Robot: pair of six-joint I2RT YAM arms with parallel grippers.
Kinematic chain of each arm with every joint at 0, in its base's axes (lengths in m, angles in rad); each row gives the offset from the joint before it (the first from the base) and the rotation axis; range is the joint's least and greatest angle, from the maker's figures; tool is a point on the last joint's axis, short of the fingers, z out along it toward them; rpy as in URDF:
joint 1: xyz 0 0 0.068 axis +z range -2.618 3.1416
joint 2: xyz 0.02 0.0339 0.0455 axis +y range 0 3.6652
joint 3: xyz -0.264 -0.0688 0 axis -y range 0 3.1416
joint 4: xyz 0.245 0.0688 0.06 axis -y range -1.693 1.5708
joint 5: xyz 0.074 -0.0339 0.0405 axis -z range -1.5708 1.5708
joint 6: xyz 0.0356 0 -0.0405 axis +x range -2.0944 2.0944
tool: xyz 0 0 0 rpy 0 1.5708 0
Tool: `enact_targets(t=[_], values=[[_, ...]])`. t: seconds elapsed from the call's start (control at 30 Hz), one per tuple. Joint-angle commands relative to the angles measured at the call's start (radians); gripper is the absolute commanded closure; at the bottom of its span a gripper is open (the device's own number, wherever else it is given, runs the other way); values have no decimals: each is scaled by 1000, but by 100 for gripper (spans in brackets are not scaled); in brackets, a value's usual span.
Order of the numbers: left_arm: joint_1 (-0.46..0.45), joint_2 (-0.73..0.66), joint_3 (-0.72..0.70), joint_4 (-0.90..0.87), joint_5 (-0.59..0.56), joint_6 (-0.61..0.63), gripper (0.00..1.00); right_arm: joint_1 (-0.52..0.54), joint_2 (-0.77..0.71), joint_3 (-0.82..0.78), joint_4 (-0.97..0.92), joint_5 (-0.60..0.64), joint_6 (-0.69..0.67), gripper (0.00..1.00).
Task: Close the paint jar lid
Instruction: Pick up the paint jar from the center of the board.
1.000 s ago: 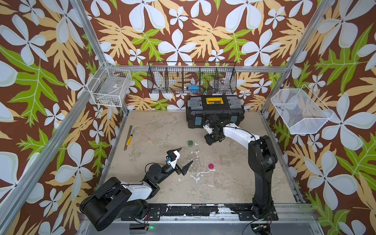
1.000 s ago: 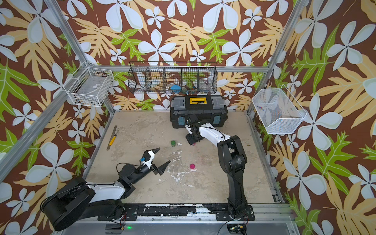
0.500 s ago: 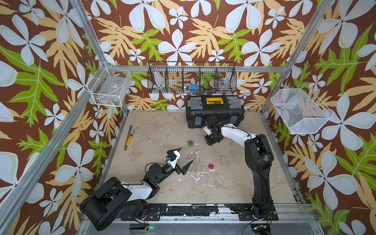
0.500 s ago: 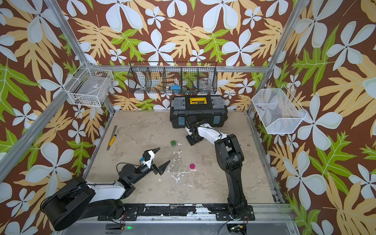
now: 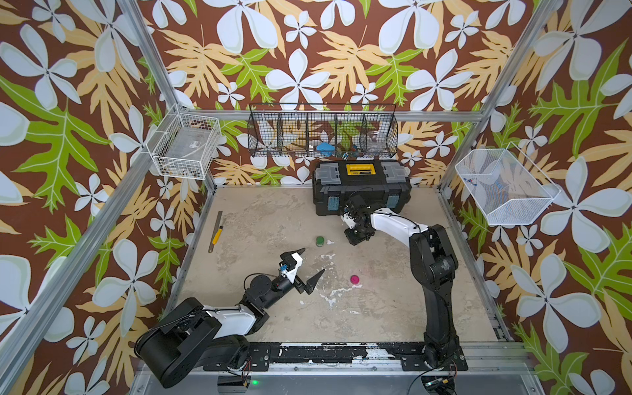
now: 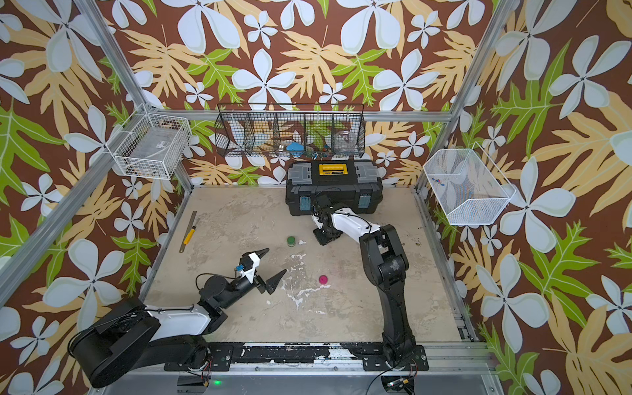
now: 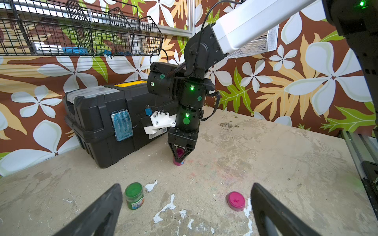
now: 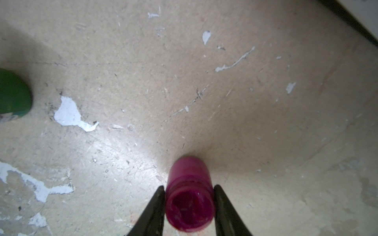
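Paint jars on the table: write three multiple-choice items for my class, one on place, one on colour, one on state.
1. Where is the pink jar?
A) between the right gripper's fingers
B) in a wire basket
C) on top of the toolbox

2. What colour is the capped jar?
A) blue
B) green
C) yellow

3. The pink jar is:
A) capped
B) lying on its side
C) open

Key:
1 A, the fingers flank it in the right wrist view.
2 B, the capped jar's lid is green.
3 C, its mouth shows and the pink lid lies apart on the table.
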Motion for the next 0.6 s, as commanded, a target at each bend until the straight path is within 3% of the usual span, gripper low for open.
enact_targets(t=[0.0, 0.57], values=[[0, 0, 6, 14, -3, 0, 2, -1, 6, 8, -11, 11, 7, 61], [1, -3, 8, 8, -4, 2, 2, -4, 20, 31, -7, 6, 23, 58]])
